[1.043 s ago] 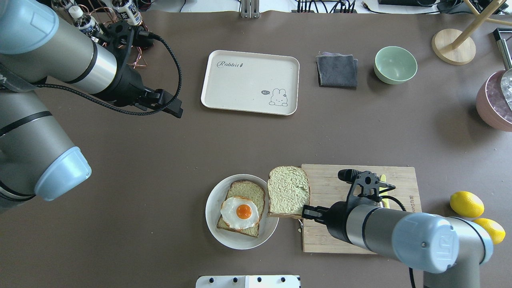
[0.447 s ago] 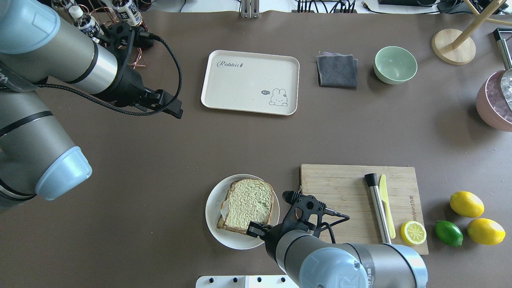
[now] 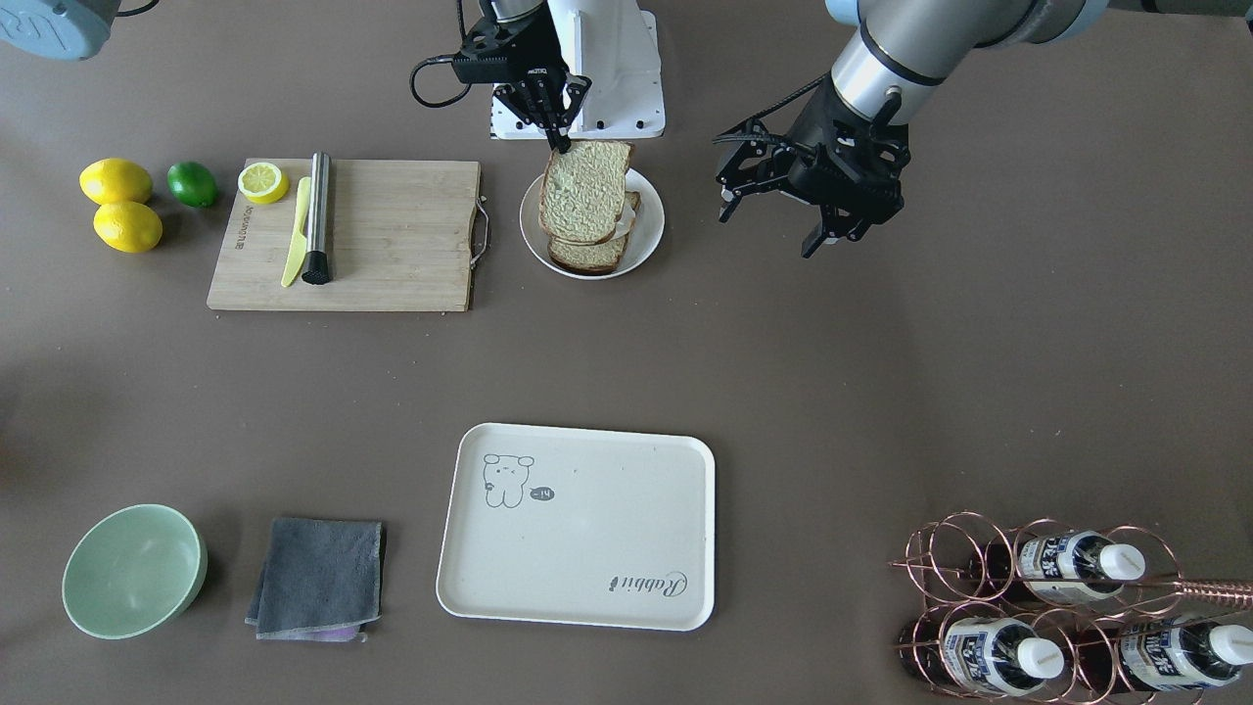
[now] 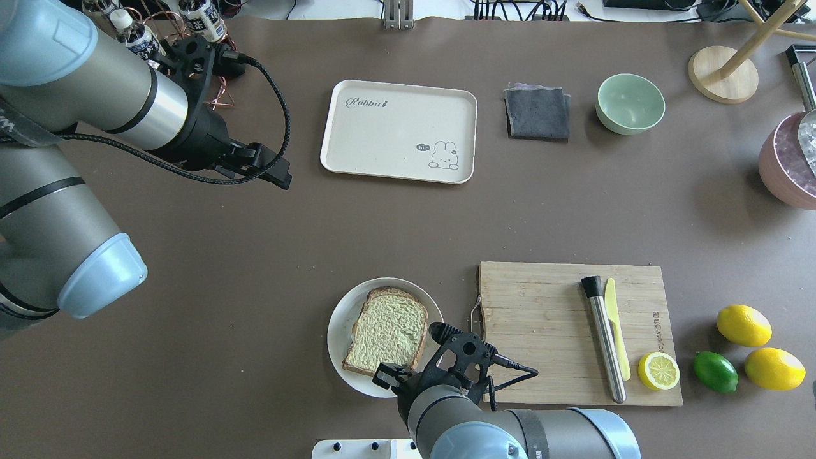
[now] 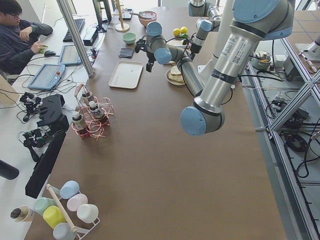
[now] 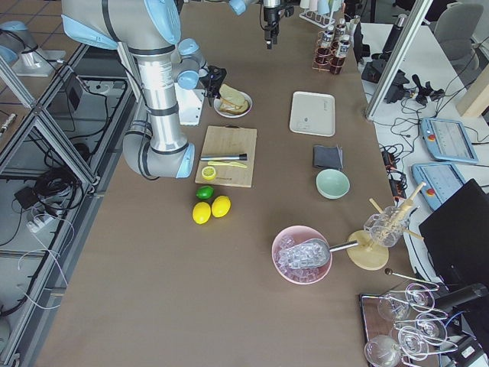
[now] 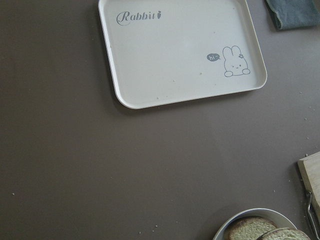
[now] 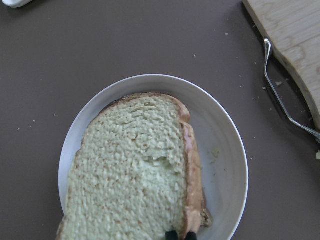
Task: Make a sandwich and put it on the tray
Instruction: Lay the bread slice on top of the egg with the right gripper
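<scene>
The sandwich (image 4: 387,331) lies on a round white plate (image 4: 340,313) near the table's front. Its top slice of greenish bread (image 3: 584,191) covers the egg and the lower slice and sits tilted, raised at the robot's end. My right gripper (image 4: 381,376) is shut on that slice's near crust edge, as the right wrist view (image 8: 181,234) shows. My left gripper (image 3: 773,223) is open and empty, held above the bare table left of the cream tray (image 4: 398,131). The tray holds nothing.
A wooden cutting board (image 4: 542,319) right of the plate carries a steel muddler (image 4: 602,338), a yellow knife (image 4: 615,325) and a lemon half (image 4: 658,371). Lemons and a lime lie beyond it. A grey cloth (image 4: 537,113) and green bowl (image 4: 630,102) sit right of the tray. A bottle rack (image 3: 1057,607) stands far left.
My right gripper carried the top slice from the cutting board's edge over to the plate and lowered it onto the egg and lower slice. The left arm has not moved.
</scene>
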You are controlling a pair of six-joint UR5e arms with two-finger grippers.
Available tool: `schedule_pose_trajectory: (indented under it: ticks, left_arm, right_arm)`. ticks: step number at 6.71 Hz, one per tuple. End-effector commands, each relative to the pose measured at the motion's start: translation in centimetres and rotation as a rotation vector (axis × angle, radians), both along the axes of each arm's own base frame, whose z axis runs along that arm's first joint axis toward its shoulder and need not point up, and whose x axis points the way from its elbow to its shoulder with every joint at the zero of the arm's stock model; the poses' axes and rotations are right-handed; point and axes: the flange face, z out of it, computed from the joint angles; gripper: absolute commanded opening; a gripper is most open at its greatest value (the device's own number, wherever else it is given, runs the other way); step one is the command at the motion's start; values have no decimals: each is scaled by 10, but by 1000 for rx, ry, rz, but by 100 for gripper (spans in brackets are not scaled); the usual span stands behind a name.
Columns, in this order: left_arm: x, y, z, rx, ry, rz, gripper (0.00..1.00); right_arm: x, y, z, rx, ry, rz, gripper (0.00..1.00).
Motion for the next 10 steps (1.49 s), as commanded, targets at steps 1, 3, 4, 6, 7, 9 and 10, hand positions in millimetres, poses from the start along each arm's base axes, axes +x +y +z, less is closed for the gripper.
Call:
schedule_pose_trajectory:
  ticks: [1,3,4,6,7,9,10]
  left_arm:
    - [1,0,0,0,0,2,98]
    - [6,4,0,0,-1,12,98]
    - [6,5,-1,-4,2,11,98]
    - [6,5,0,-5,1,9,98]
    - [6,5,0,-5,1,9,98]
    - [6,5,0,-6,2,10,98]
    - [6,5,0,-4,2,11,98]
  right_arm:
    - [-6,2,4,-1,12,16,0]
    - [-5,-6,4,1,14,32,0]
    - [-5,-7,5,1,15,35,0]
    - [-11,-9,7,5,26,36,0]
    - [-11,-9,8,11,29,32,0]
    - [-7,-15,5,71,43,-2,99]
    - [-5,-19,3,72,40,-1,100]
